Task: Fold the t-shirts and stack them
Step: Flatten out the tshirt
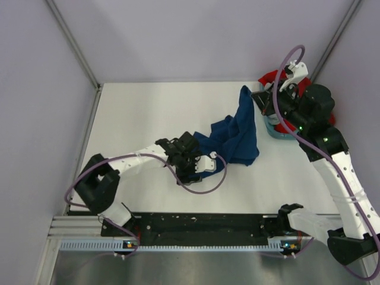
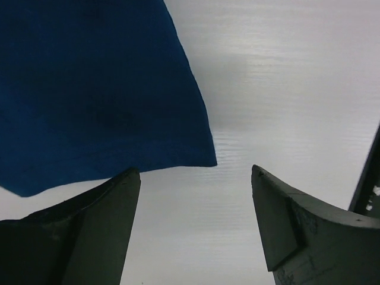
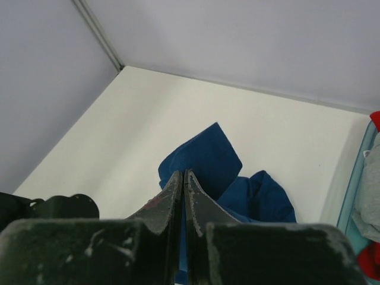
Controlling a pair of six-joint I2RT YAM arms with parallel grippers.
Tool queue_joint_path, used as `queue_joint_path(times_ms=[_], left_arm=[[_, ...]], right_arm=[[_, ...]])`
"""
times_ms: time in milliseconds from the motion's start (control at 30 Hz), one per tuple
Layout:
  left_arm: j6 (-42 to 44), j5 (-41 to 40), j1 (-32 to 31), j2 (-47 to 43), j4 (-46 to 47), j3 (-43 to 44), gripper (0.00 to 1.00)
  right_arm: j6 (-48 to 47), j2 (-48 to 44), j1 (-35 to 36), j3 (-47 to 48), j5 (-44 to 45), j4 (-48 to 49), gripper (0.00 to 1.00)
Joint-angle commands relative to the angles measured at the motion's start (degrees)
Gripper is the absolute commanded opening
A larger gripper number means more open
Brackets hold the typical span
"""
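Note:
The navy blue t-shirt (image 1: 234,133) hangs crumpled, one corner lifted and its lower part resting on the white table (image 1: 142,119). My right gripper (image 1: 254,95) is shut on that raised corner; in the right wrist view the jaws (image 3: 183,175) are pressed together with navy cloth (image 3: 205,157) draped below them. My left gripper (image 1: 205,165) is open and empty at the shirt's lower left edge. In the left wrist view a navy corner (image 2: 101,89) lies just ahead of the left finger (image 2: 113,202). A red t-shirt (image 1: 270,77) and a grey one (image 3: 368,202) lie in the basket.
The light blue plastic basket (image 1: 274,129) stands at the table's right edge, under my right arm; its rim also shows in the right wrist view (image 3: 355,172). Grey walls enclose the table at the back and sides. A black rail (image 1: 202,224) runs along the near edge.

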Motion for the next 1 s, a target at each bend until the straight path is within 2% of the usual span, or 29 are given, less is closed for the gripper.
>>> queue_joint_path(times_ms=[0, 100, 233, 300, 333, 367, 400, 433, 467, 633, 833, 967], left_arm=[[2.5, -4.4, -0.3, 5.5, 4.1, 2.5, 0.8], [3.3, -1.7, -0.9, 8.4, 4.1, 2.5, 0.79], [3.0, -5.6, -2.6, 12.9, 5.5, 2.2, 0.76], [1.8, -7.8, -2.6, 14.6, 6.3, 2.4, 0.7], [1.6, -8.4, -2.6, 15.0, 6.4, 2.5, 0.61], [1.3, -8.7, -2.6, 15.1, 6.6, 2.6, 0.42], [1.2, -8.6, -2.6, 14.8, 6.6, 2.7, 0.29], [1.2, -8.7, -2.7, 14.2, 6.2, 2.7, 0.11], [1.1, -9.3, -2.5, 13.4, 5.9, 2.8, 0.0], [-2.7, -21.9, 2.1, 4.0, 6.0, 6.1, 0.0], [-5.5, -25.9, 15.6, -12.5, -3.5, 19.8, 0.0], [-1.7, -31.7, 18.0, -25.1, -5.2, 24.5, 0.0]], right_arm=[[-2.2, -2.0, -0.3, -0.7, 2.4, 1.0, 0.0], [-3.2, -2.2, -0.4, -1.5, 3.4, 0.5, 0.0], [-4.2, -2.5, -0.5, -2.4, 4.0, 0.5, 0.0], [-4.2, -2.3, -0.7, -2.6, 3.5, 0.4, 0.0], [-4.0, -2.5, -0.9, -2.6, 3.4, 0.5, 0.0], [-4.0, -2.4, -1.0, -2.7, 3.4, 0.4, 0.0], [-4.0, -2.7, -1.1, -2.7, 3.6, 0.4, 0.0], [-4.0, -2.7, -1.3, -2.8, 3.7, 0.5, 0.0], [-3.9, -2.9, -1.6, -2.8, 3.9, 0.4, 0.0], [-3.8, -4.4, -3.2, -1.2, 5.3, 0.2, 0.0], [-5.7, -6.3, -3.2, 5.6, 7.4, -2.7, 0.0], [-5.4, -9.3, -3.2, 9.8, 6.3, -4.3, 0.0]])
